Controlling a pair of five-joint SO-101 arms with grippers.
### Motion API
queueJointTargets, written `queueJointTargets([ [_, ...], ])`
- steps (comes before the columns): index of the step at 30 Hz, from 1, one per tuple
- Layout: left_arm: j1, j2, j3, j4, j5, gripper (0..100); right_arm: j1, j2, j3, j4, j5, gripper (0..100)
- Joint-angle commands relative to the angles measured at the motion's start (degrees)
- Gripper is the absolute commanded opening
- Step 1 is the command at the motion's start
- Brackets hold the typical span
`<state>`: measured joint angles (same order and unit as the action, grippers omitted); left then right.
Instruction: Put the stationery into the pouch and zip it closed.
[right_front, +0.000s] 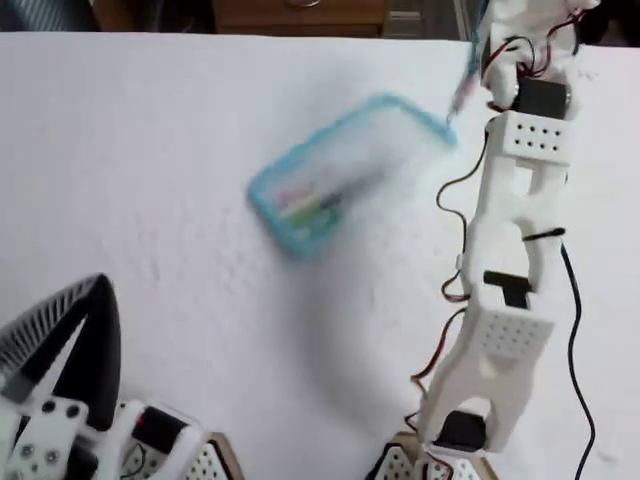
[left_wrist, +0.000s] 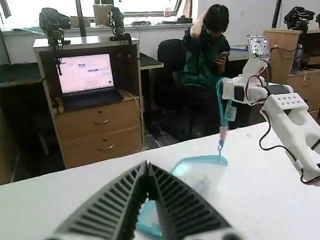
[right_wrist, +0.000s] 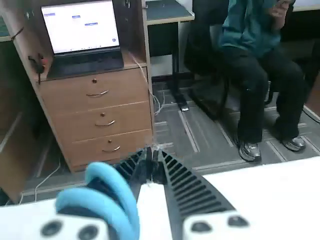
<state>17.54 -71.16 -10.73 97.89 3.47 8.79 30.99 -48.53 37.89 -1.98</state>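
**Strap Held High, Pouch Lying Behind Closed Fingers**

The left gripper (left_wrist: 147, 167) is sitting in the foreground, its black ribbed fingers (left_wrist: 175, 205) pressing together at the tips. Just behind them the pouch (left_wrist: 202, 175), clear with blue trim, is lying on the white table (left_wrist: 65, 195), its near end hiding behind the fingers. From its far corner a blue strap (left_wrist: 220, 132) is running straight up to the right gripper (left_wrist: 226, 92), which is gripping the strap's upper end above the table's far edge. The white right arm (left_wrist: 292, 120) is stretching in from the side, a black cable (left_wrist: 261, 142) trailing along it. Beyond the table a laptop (left_wrist: 86, 75) is glowing on a wooden drawer cabinet (left_wrist: 100, 135).
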Motion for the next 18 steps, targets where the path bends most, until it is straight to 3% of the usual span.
queueJointTargets([
  [1,0.2,0.5,1.8,-0.4,0.2,2,-1.5,-3.0,-3.7,3.0,0.4,1.7],
  [5,0.2,0.5,4.7,-0.5,0.2,2,-4.6,-4.2,-5.5,8.0,1.0,1.6],
  [8,0.1,0.5,6.2,-0.5,0.2,2,-7.2,-4.5,-6.3,13.2,7.0,1.9],
  [18,-0.9,0.5,6.6,-2.6,0.2,2,-8.9,-4.4,-6.4,41.3,17.5,1.8],
])
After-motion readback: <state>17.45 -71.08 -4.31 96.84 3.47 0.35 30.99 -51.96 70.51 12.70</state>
